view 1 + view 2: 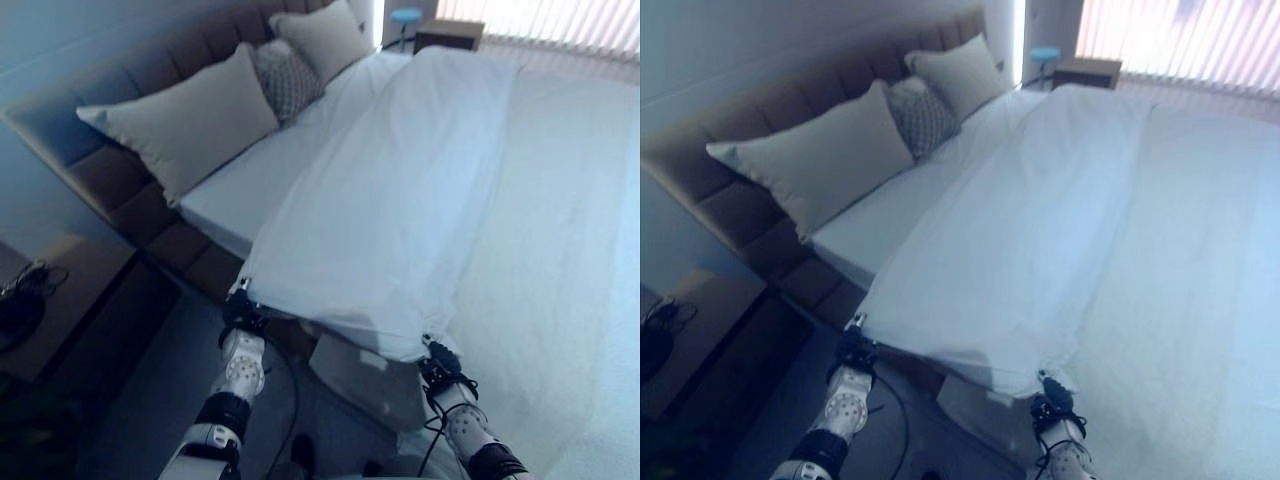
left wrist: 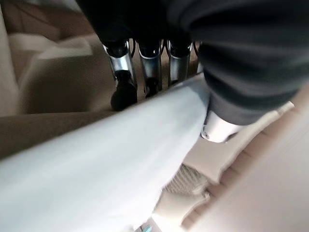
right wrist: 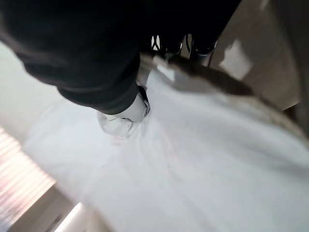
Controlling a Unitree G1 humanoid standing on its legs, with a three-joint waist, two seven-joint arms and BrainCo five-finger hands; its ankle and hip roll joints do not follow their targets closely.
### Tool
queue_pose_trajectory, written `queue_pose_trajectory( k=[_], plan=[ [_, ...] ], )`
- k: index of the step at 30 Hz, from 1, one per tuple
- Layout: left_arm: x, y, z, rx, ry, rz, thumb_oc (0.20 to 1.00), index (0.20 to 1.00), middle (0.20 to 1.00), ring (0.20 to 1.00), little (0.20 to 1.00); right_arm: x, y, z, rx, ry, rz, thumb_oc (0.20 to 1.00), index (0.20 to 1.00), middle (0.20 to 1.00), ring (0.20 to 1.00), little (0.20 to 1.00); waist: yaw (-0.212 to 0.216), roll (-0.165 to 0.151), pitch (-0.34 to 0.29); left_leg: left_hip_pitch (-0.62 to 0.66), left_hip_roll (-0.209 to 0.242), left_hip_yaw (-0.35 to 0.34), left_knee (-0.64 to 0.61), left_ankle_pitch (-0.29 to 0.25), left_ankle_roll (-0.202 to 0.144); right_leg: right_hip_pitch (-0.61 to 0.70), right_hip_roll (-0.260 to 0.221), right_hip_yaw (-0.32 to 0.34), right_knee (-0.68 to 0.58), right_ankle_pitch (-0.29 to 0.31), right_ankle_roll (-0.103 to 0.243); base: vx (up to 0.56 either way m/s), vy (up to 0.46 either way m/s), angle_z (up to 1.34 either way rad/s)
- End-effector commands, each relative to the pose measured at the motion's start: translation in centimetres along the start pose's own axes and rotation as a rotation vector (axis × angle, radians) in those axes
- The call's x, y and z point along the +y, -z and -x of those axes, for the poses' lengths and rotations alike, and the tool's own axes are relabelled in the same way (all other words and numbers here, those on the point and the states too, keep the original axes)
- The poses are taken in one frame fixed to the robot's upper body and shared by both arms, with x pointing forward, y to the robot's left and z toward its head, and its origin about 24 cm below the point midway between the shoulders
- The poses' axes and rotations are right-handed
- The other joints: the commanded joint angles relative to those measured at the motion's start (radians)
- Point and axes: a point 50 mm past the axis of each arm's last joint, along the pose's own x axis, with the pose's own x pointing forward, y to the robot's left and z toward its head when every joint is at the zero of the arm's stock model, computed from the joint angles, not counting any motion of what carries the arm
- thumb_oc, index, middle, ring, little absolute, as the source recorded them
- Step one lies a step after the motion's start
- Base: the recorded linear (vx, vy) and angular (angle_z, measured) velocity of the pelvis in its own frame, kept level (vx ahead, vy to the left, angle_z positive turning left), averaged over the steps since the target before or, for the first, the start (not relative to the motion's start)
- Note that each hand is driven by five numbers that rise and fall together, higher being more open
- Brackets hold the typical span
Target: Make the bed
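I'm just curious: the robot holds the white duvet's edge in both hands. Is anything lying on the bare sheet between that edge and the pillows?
Nothing visible: the sheet lies bare between the duvet and pillows.

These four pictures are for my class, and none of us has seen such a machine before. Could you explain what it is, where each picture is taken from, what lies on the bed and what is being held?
The machine is a humanoid robot standing beside a bed. The two wide pictures come from a camera pair on its head, looking down; the two close pictures come from cameras on its wrists, looking along each hand.

On the bed lie a white duvet, two large pale pillows and a small patterned cushion against the padded headboard. Near the pillows the sheet is uncovered.

The left hand and the right hand each grip the duvet's near edge, one at each corner, with fingers and thumb pinching the cloth. That edge is lifted off the mattress and stretched between them.

A nightstand stands at the far side.
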Motion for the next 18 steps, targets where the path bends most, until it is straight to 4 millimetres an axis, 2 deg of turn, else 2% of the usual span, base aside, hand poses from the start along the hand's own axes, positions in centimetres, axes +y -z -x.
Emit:
queue_pose_trajectory(
  k=[1,2,3,4,5,6,7,9,10,11,12,14,15,16,17,18],
  plan=[
    [1.6,-7.2,-1.0,-0.260,-0.046,-0.035,0.200,0.200,0.200,0.200,0.200,0.8,0.1,0.2,-0.035,0.002,0.002,0.200,0.200,0.200,0.200,0.200,0.057,-0.071,-0.039,0.056,0.016,-0.143,-0.245,0.072,0.055,0.007,-0.032,0.214,-0.057,0.024,0.134,0.36,0.352,-1.10],
    [1.8,-7.1,-1.0,-0.254,-0.067,-0.029,0.200,0.200,0.200,0.200,0.200,0.8,0.2,0.1,-0.026,0.005,0.009,0.200,0.200,0.200,0.200,0.200,0.055,-0.067,-0.041,0.044,0.039,-0.140,-0.265,0.101,0.040,0.020,-0.040,0.222,-0.064,0.013,0.136,0.30,0.366,-0.80],
    [2.1,-6.7,-1.0,-0.238,-0.074,-0.044,0.200,0.200,0.200,0.200,0.200,0.7,0.4,0.1,-0.013,0.000,0.033,0.200,0.200,0.200,0.200,0.200,0.044,-0.061,-0.048,0.076,0.049,-0.097,-0.288,0.077,0.039,0.033,-0.060,0.215,-0.058,-0.007,0.146,0.32,0.466,-0.41],
    [2.2,-5.8,-1.1,-0.202,-0.077,-0.058,0.200,0.200,0.200,0.200,0.200,0.6,0.5,0.1,-0.011,0.003,0.045,0.200,0.200,0.200,0.200,0.200,0.036,-0.056,-0.054,0.084,0.052,-0.054,-0.311,0.098,0.032,0.054,-0.085,0.205,-0.075,0.001,0.158,0.27,0.475,-0.25],
    [1.9,-5.8,-1.1,-0.200,-0.055,-0.076,0.200,0.200,0.200,0.200,0.200,0.7,0.5,0.2,-0.004,-0.003,0.055,0.200,0.200,0.200,0.200,0.200,0.037,-0.057,-0.054,0.088,0.039,-0.055,-0.312,0.081,0.039,0.038,-0.106,0.205,-0.061,0.011,0.170,0.25,0.496,-0.09],
    [2.4,-5.5,-0.9,-0.196,-0.072,-0.077,0.200,0.200,0.200,0.200,0.200,0.9,0.9,0.3,0.004,-0.012,0.068,0.200,0.200,0.200,0.200,0.200,0.043,-0.064,-0.056,0.086,0.014,-0.037,-0.282,0.054,0.061,0.031,-0.137,0.209,-0.046,0.027,0.184,0.20,0.499,0.08],
    [2.5,-5.8,-1.0,-0.207,-0.081,-0.072,0.200,0.200,0.200,0.200,0.200,1.6,1.1,0.1,0.016,-0.034,0.081,0.200,0.200,0.200,0.200,0.200,0.052,-0.064,-0.044,0.092,-0.009,-0.005,-0.266,0.026,0.083,0.014,-0.164,0.206,-0.012,0.049,0.191,0.18,0.465,0.07],
    [3.3,-6.4,-1.1,-0.222,-0.121,-0.104,0.200,0.200,0.200,0.200,0.200,2.7,1.8,0.0,0.036,-0.067,0.093,0.200,0.200,0.200,0.200,0.200,0.073,-0.059,-0.033,0.113,-0.016,0.069,-0.283,0.015,0.100,-0.034,-0.188,0.166,0.028,0.111,0.195,0.11,0.413,-0.65],
    [3.6,-6.9,-1.0,-0.246,-0.138,-0.107,0.200,0.200,0.200,0.200,0.200,3.3,2.3,0.1,0.051,-0.086,0.097,0.200,0.200,0.200,0.200,0.200,0.089,-0.050,-0.029,0.124,-0.021,0.098,-0.292,0.011,0.111,-0.052,-0.219,0.089,0.067,0.132,0.184,0.08,0.396,-0.81],
    [3.8,-7.3,-1.0,-0.258,-0.147,-0.114,0.200,0.200,0.200,0.200,0.200,3.4,2.7,0.1,0.068,-0.090,0.103,0.200,0.200,0.200,0.200,0.200,0.095,-0.041,-0.027,0.135,-0.022,0.112,-0.305,0.008,0.115,-0.063,-0.223,0.043,0.085,0.130,0.175,0.11,0.470,-0.76],
    [4.5,-8.2,-0.8,-0.296,-0.187,-0.117,0.200,0.200,0.200,0.200,0.200,4.0,3.9,0.3,0.102,-0.106,0.102,0.200,0.200,0.200,0.200,0.200,0.119,-0.037,-0.022,0.165,-0.028,0.162,-0.324,-0.005,0.116,-0.043,-0.263,-0.119,0.062,0.125,0.174,0.08,0.313,-0.50],
    [4.5,-8.2,-0.8,-0.297,-0.187,-0.117,0.200,0.200,0.200,0.200,0.200,4.0,3.9,0.3,0.102,-0.107,0.102,0.200,0.200,0.200,0.200,0.200,0.117,-0.037,-0.020,0.168,-0.028,0.160,-0.325,-0.004,0.116,-0.038,-0.263,-0.121,0.060,0.126,0.174,0.05,0.185,-0.73],
    [5.3,-8.7,-0.8,-0.313,-0.223,-0.113,0.200,0.200,0.200,0.200,0.200,4.1,5.1,0.6,0.153,-0.118,0.109,0.200,0.200,0.200,0.200,0.200,0.121,-0.037,-0.021,0.196,-0.043,0.188,-0.360,0.002,0.114,-0.049,-0.187,-0.153,0.019,0.099,0.169,0.06,0.216,-0.51],
    [5.6,-9.1,-0.7,-0.332,-0.240,-0.103,0.200,0.200,0.200,0.200,0.200,4.4,6.0,0.8,0.182,-0.132,0.119,0.200,0.200,0.200,0.200,0.200,0.128,-0.041,-0.020,0.206,-0.054,0.201,-0.374,0.010,0.112,-0.052,-0.145,-0.168,-0.015,0.093,0.168,0.13,0.259,-0.31],
    [6.0,-9.4,-0.6,-0.344,-0.259,-0.096,0.200,0.200,0.200,0.200,0.200,4.3,6.8,1.1,0.213,-0.130,0.123,0.200,0.200,0.200,0.200,0.200,0.141,-0.044,-0.025,0.219,-0.062,0.210,-0.385,0.001,0.105,-0.044,-0.140,-0.211,-0.041,0.083,0.176,0.05,0.119,-0.61],
    [6.9,-9.9,-0.3,-0.362,-0.294,-0.098,0.200,0.200,0.200,0.200,0.200,3.8,7.7,1.4,0.246,-0.125,0.143,0.200,0.200,0.200,0.200,0.200,0.156,-0.050,-0.027,0.223,-0.065,0.232,-0.399,0.018,0.103,-0.016,-0.132,-0.271,-0.101,0.102,0.168,0.05,0.074,-0.94]
  ],
)
